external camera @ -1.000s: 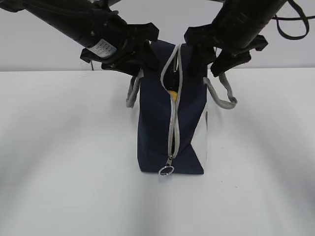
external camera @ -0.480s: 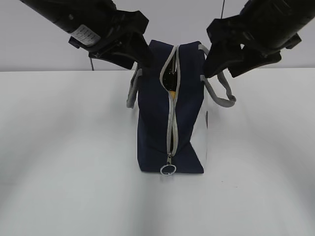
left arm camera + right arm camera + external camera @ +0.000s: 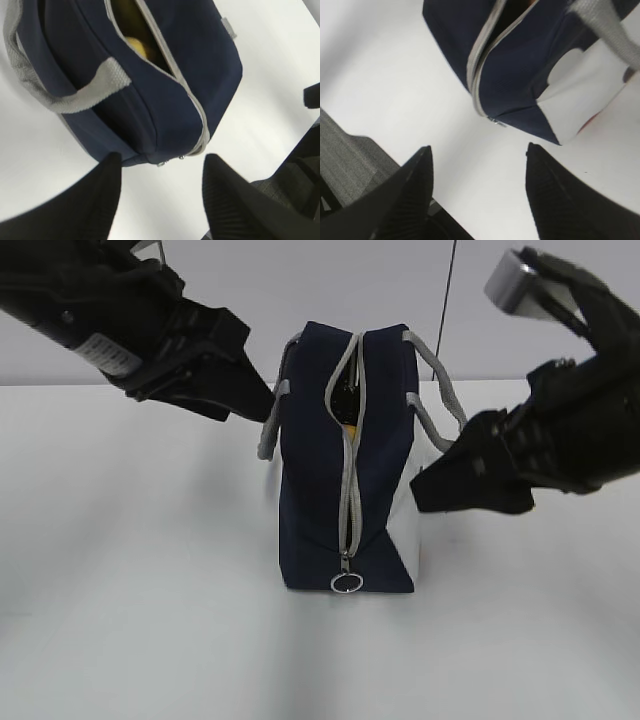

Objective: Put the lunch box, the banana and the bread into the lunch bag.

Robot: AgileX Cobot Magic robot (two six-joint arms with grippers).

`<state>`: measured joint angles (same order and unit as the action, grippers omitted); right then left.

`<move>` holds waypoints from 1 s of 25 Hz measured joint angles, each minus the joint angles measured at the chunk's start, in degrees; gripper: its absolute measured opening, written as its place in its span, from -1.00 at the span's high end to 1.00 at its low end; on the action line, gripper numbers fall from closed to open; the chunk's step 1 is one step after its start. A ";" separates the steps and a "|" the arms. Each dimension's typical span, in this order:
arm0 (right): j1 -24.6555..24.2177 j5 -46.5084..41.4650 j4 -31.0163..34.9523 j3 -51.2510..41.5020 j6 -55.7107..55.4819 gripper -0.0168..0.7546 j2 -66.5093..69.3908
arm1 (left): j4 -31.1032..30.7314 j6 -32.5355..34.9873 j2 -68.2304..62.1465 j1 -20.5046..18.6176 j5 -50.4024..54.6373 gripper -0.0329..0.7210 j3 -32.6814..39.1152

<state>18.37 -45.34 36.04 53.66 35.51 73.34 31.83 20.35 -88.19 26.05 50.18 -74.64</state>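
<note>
The navy lunch bag [image 3: 320,490] stands upright mid-table, its grey zipper [image 3: 350,490] parted at the top and its ring pull [image 3: 347,582] at the bottom. Through the gap shows the yellow banana [image 3: 348,426], also seen in the left wrist view as the banana [image 3: 137,46]. The lunch box and the bread are hidden. My left gripper [image 3: 258,402] hovers open, left of the bag's top. My right gripper [image 3: 428,490] is open, well above the table by the bag's white side. Neither holds anything: the left gripper [image 3: 164,156] and the right gripper [image 3: 479,147] have bare table between their fingers.
The bag [image 3: 520,65] rests on a white table [image 3: 130,590] with a pale wall behind. Grey handles hang on both sides of the bag, the left handle [image 3: 268,432] and the right handle [image 3: 440,380]. A thin dark cable [image 3: 452,280] runs up the wall.
Both grippers have drawn back from the bag's top: the left one out to the left, the right one to the right. The bag stays upright in place.
</note>
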 joint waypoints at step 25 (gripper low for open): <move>0.07 8.40 38.74 -20.82 53.56 -0.17 6.49 | 0.16 0.57 7.78 0.00 0.94 -0.08 6.59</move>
<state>18.44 -36.94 74.79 32.84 89.07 79.83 31.99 20.91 -80.41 26.05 51.12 -68.05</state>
